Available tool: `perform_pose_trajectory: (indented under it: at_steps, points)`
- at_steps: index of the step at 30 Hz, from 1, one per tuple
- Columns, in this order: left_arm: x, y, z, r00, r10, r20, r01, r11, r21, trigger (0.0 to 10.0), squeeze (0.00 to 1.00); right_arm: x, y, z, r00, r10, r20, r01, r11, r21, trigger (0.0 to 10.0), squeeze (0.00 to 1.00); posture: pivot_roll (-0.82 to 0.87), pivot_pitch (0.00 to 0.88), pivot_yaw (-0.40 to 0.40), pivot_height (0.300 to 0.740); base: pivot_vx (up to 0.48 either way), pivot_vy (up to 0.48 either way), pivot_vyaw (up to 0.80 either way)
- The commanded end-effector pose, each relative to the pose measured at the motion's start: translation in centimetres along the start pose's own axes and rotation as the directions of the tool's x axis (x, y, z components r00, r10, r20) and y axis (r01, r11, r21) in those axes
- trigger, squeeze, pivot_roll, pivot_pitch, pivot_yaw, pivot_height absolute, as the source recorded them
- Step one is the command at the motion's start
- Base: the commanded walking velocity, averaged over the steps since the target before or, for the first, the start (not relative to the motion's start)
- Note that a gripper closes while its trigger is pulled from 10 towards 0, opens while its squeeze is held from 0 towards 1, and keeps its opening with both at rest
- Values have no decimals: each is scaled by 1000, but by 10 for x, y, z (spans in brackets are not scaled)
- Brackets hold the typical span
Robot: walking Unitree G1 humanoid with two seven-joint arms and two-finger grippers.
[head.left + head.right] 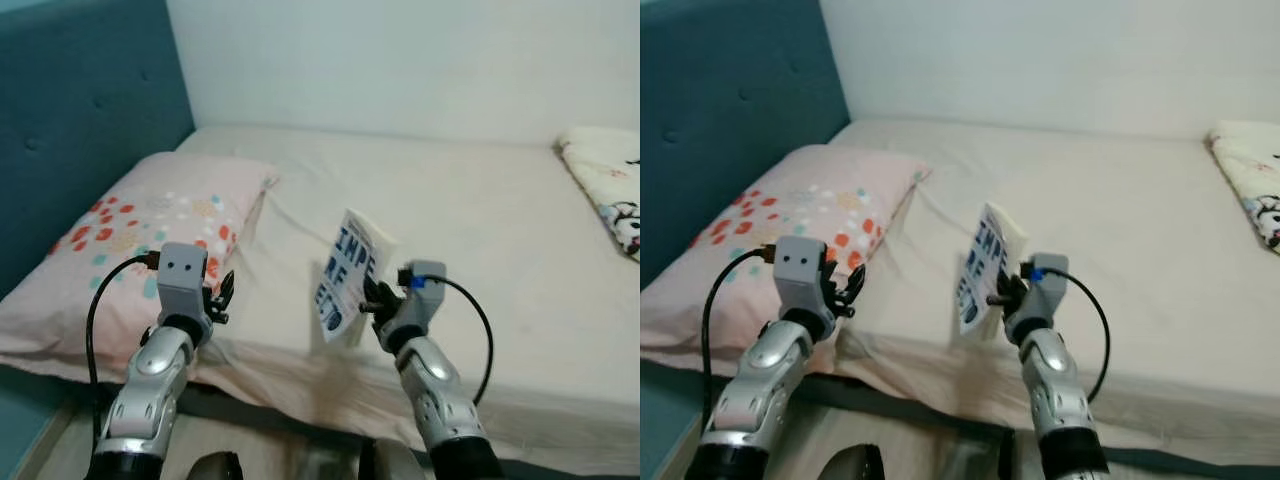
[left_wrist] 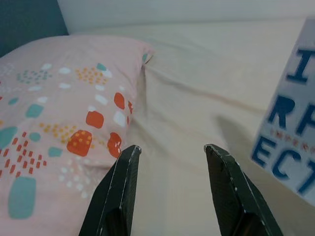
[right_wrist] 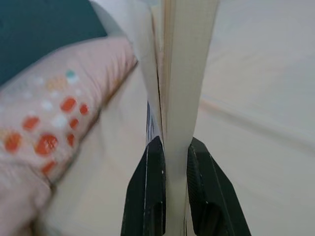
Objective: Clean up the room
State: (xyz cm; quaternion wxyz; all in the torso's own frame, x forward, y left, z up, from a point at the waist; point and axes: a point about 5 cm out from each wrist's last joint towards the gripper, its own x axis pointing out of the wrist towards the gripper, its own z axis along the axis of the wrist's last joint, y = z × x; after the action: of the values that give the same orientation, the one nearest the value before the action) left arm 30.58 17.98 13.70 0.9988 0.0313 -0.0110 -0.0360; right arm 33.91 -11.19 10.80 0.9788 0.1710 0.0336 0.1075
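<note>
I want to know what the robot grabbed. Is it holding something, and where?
The right gripper pinches a thin white book with blue letters by its lower edge, over the bed. The left gripper is open and holds nothing.

Pretty plain bedroom honestly. There's a bed with a cream sheet, wrinkled a bit, pushed right up against a bare white wall along its far edge. At the left end sits a teal padded headboard with button tufting. A pink pillow with red, teal and white spots lies against it, and a patterned blanket lies at the far right corner. Light's soft and even, and a strip of pale floor shows below the bed's near edge.
</note>
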Motion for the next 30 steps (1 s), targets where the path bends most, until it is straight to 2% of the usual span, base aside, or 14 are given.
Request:
perform_pose_trajectory:
  at_steps: [1, 7, 10, 11, 13, 14, 16, 19, 20, 23, 27, 28, 29, 30]
  points:
    - [-4, 10, 0, 1000, 23, -8, -22, 1000, 18, 10000, 0, 3, 3, 4, 1000, 16, 13, -16, 999, 38, 10000, 0, 76, 99, -50, 589, 0, 0, 0]
    - [-11, 24, 4, 998, 59, 1, -59, 998, 34, 10000, 0, 22, 22, 21, 994, 96, 51, -102, 986, 132, 10000, 0, 85, 117, -60, 579, 0, 0, 0]
    - [-13, 25, 3, 998, 64, 0, -64, 997, 37, 10000, 0, 25, 25, 25, 992, 108, 70, -118, 978, 173, 10000, 0, 86, 118, -60, 579, 0, 0, 0]
    - [-13, 25, 3, 998, 66, 2, -66, 997, 36, 10000, 0, 26, 25, 27, 991, 102, 84, -118, 969, 215, 10000, 0, 86, 121, -61, 579, 0, 0, 0]
    - [-14, 26, 4, 998, 68, 5, -68, 997, 37, 10000, 0, 29, 24, 29, 992, 68, 109, -98, 950, 295, 10000, 0, 87, 122, -61, 579, 0, 0, 0]
    - [-14, 26, 4, 998, 68, 5, -68, 997, 37, 10000, 0, 29, 24, 29, 992, 68, 109, -98, 950, 295, 10000, 0, 87, 122, -61, 579, 0, 0, 0]
    - [-14, 26, 5, 998, 59, 10, -60, 997, 39, 10000, 0, 32, 20, 22, 996, -26, 87, -12, 913, 407, 10000, 0, 92, 129, -58, 579, 0, 0, 0]
    - [-14, 26, 6, 998, 55, 12, -56, 998, 39, 10000, 0, 33, 19, 18, 996, -58, 66, 22, 894, 448, 10000, 0, 92, 129, -58, 579, 0, 0, 0]
    - [-15, 26, 7, 999, 43, 11, -43, 998, 41, 10000, 0, 34, 26, 1, 998, -57, -30, 64, 859, 509, 10000, 0, 96, 135, -58, 579, 0, 0, 0]
    - [-15, 25, 7, 1000, 24, 7, -24, 999, 40, 10000, 0, 32, 46, -17, 993, 38, -113, 32, 829, 558, 10000, 0, 97, 139, -59, 579, 0, 0, 0]
    - [-16, 20, 6, 1000, -20, -11, 20, 1000, -4, 10000, 0, 31, 63, -27, 983, 131, -133, -19, 780, 626, 10000, 0, 101, 141, -63, 579, 0, 0, 0]
    - [-16, 20, 6, 1000, -20, -11, 20, 1000, -4, 10000, 0, 31, 63, -27, 983, 131, -133, -19, 780, 626, 10000, 0, 101, 141, -63, 579, 0, 0, 0]
    - [-19, 10, 1, 994, -100, -45, 96, 991, -92, 10000, 0, 31, 71, -25, 976, 189, -107, -78, 763, 642, 10000, 0, 102, 140, -65, 579, 0, 0, 0]
    - [-19, 8, 0, 991, -121, -52, 114, 987, -115, 10000, 0, 31, 73, -25, 974, 202, -99, -91, 759, 644, 10000, 0, 102, 140, -65, 579, 0, 0, 0]
